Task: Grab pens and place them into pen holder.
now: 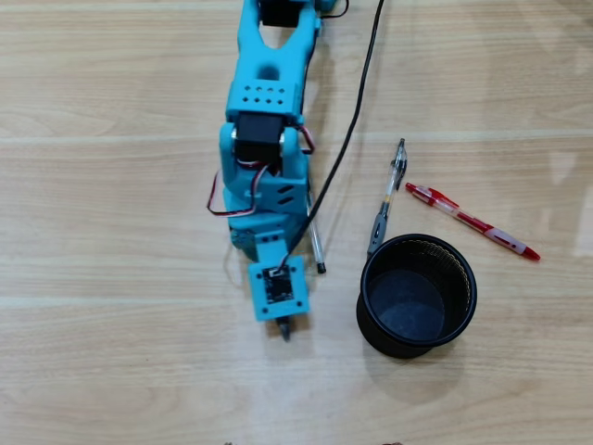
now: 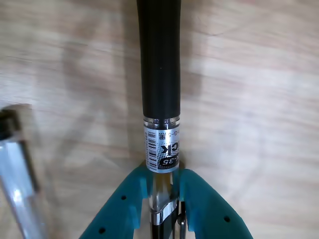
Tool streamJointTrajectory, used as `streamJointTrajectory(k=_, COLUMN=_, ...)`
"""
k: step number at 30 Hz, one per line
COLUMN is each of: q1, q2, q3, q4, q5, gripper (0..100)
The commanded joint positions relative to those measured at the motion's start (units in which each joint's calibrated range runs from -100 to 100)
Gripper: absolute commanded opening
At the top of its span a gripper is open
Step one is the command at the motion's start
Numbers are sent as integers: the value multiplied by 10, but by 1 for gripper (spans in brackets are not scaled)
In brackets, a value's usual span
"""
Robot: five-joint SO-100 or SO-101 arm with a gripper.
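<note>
Gripping the black pen (image 2: 160, 74) between them, the teal jaws are clenched.

Pale wood-grain tabletop (image 1: 111, 185): round black wire-mesh pen holder (image 1: 460, 271); slim red pen (image 1: 471, 221); grey-clear pen (image 1: 387, 197); clear pen with black tip (image 1: 316, 244); black cable (image 1: 357, 120).

We are seeing a clear pen with black tip lying between the arm (image 1: 264, 185) and the pen holder (image 1: 417, 295); a grey-clear pen (image 1: 387, 197) and red pen (image 1: 471, 221) are crowding its far rim.
</note>
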Motion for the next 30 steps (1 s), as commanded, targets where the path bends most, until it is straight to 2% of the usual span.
streamJointTrajectory(k=1, q1=30, q2=-103, q3=-38, q4=-8, q5=16, gripper=2)
streamJointTrajectory(k=6, q1=17, q2=-239, q3=-61, q4=-43, q5=19, gripper=2)
streamJointTrajectory(k=11, q1=-74, q2=-377, q3=59, q4=-195, q5=14, gripper=2)
streamJointTrajectory(k=14, q1=-137, q2=-472, q3=257, q4=-371, q5=-3, gripper=2)
streamJointTrajectory(k=16, q1=-172, q2=-536, q3=435, q4=-526, q5=-23, gripper=2)
streamJointTrajectory(k=20, q1=-198, q2=-619, q3=759, q4=-834, q5=-72, gripper=2)
streamJointTrajectory(k=22, q1=-198, q2=-620, q3=841, q4=-922, q5=-95, gripper=2)
streamJointTrajectory(k=25, q1=-198, q2=-595, q3=851, q4=-933, q5=-104, gripper=2)
streamJointTrajectory(k=30, q1=-207, q2=-524, q3=751, q4=-933, q5=-104, gripper=2)
